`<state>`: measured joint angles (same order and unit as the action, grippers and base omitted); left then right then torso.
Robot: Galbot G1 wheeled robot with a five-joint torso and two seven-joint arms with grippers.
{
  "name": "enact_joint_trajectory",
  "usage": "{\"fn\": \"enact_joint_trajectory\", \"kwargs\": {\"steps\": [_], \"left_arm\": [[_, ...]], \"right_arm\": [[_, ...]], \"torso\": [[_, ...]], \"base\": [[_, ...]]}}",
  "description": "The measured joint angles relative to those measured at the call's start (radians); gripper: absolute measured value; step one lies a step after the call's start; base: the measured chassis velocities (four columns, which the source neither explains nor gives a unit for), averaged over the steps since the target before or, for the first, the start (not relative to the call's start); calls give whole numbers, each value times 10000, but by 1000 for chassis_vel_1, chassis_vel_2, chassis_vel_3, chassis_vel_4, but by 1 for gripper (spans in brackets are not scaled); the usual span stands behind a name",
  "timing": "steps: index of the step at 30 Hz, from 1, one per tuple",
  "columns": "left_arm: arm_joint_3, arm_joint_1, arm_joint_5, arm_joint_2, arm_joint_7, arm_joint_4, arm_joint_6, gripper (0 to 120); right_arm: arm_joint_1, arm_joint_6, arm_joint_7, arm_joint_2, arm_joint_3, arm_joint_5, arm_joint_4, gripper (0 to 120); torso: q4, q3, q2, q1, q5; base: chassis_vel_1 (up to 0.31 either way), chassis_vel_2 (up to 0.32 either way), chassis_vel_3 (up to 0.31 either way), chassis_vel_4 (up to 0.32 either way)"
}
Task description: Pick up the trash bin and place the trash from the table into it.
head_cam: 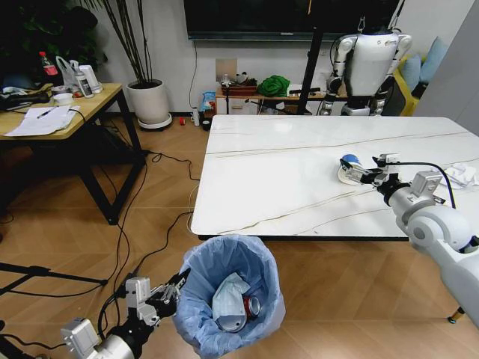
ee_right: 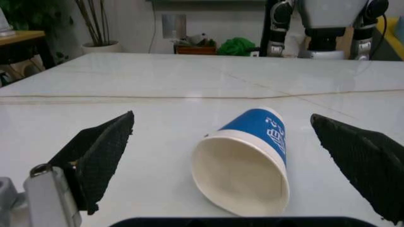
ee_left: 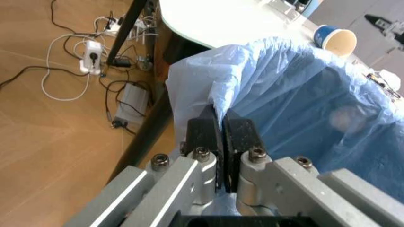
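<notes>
Your right claw (ee_right: 227, 161) reaches low over the counter (head_cam: 284, 172), fingers spread wide either side of the paper cup (ee_right: 246, 161), lying tipped, mouth toward you; your left claw (ee_left: 219, 137) pinches the trash bin (head_cam: 228, 295) liner beside the counter's edge, can and paper inside.

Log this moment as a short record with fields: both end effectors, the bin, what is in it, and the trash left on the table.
left end effector: shut on the trash bin's bag rim, holding it beside the table
right end effector: open, fingers either side of the paper cup
paper cup: lying on its side on the table, mouth toward the right wrist camera
bin contents: crushed red can, crumpled white paper
left on table: paper cup, crumpled white papers near the right edge
</notes>
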<state>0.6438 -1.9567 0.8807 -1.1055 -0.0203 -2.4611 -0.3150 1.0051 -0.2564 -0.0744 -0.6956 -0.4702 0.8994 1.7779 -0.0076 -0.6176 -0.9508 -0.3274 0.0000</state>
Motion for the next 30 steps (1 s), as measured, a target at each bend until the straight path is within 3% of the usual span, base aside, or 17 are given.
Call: {"fn": "enact_joint_trajectory", "kwargs": {"steps": [16,23,26,28,30], "left_arm": [[83,86,180,19,47,89,-13,0],[73,97,194,18,61,135,-23,0],[67,100,194,12,64,139,-25,0],[66,98,194,11,66,139,-25,0],[58,84,189,7,68,139,-26,0]], "right_arm": [[-764,468,489,-53,845,-311,-2070,98],[-963,544,531,-110,972,-317,-2506,77],[-970,574,534,-114,981,-309,-2551,62],[-970,576,535,-114,981,-304,-2551,60],[-966,576,534,-112,981,-278,-2506,48]], "torso": [[-1,0,-1,0,2],[0,0,-1,0,1],[-1,0,-1,0,1],[-1,0,-1,0,0],[-1,0,-1,0,1]], "base": [[0,0,0,0],[0,0,0,0],[0,0,0,0],[0,0,0,0],[0,0,0,0]]}}
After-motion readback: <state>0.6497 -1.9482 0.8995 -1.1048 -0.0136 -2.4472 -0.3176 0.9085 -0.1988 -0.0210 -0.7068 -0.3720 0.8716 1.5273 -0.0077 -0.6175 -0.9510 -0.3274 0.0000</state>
